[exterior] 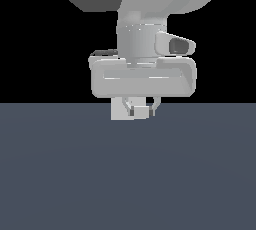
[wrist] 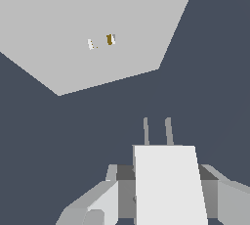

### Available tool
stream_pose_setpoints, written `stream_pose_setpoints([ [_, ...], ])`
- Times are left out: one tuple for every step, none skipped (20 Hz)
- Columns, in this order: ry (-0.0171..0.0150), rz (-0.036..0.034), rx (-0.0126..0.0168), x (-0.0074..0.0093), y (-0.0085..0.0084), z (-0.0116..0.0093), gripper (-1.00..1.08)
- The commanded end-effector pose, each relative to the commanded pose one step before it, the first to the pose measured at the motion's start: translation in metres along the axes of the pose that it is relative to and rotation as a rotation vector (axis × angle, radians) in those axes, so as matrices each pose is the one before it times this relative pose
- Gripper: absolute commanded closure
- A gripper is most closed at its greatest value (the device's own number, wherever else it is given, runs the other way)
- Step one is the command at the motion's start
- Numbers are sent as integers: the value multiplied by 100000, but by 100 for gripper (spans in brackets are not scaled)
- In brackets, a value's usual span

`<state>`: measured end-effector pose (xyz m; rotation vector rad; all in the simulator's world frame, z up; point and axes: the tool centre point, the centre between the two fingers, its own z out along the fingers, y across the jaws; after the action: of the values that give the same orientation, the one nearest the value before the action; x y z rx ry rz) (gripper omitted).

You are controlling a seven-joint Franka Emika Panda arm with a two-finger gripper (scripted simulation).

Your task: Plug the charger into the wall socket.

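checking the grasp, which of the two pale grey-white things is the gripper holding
The charger, the small white block with two prongs, sits between the fingers of the gripper. The wall socket, the larger flat grey plate with an orange mark, stands apart ahead.

A white boxy charger (wrist: 168, 185) is seen large in the foreground, clamped between the grey fingers (wrist: 105, 202) of the claw (wrist: 166, 197), one on each side of it. Two thin grey prongs (wrist: 157, 131) are shown standing out from the charger's far edge, side by side and parallel. Beyond them, well apart from the prongs, a flat light-grey wall socket (wrist: 97, 9) is seen against a dark blue-grey tabletop (wrist: 205, 72). Near the plate's middle, a small orange mark (wrist: 110, 39) and a small white mark (wrist: 91, 44) are set just beside each other.
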<state>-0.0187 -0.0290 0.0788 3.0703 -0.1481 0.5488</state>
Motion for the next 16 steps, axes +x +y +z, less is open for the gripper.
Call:
stream_pose_setpoints([
  [24,-5103,1858,407,-203,-333,108],
  [-29,-1918,714,147,-74,-116,108],
  [-34,-1905,711,145,-74,-114,108],
  [-37,-1847,691,139,-72,-109,108],
  [-40,-1755,658,131,-69,-102,108],
  [-43,-1663,625,123,-67,-95,108],
  [-45,-1568,591,114,-63,-88,108],
  [-47,-1474,556,106,-60,-82,108],
  [-48,-1377,521,98,-56,-75,108],
  [-49,-1284,486,90,-54,-68,108],
  [-50,-1190,451,83,-50,-62,108],
  [-50,-1098,417,75,-47,-56,108],
  [-51,-1005,382,67,-44,-50,108],
  [-50,-909,346,60,-39,-44,108],
  [-50,-818,311,53,-37,-38,108],
  [-48,-720,274,45,-32,-32,108],
])
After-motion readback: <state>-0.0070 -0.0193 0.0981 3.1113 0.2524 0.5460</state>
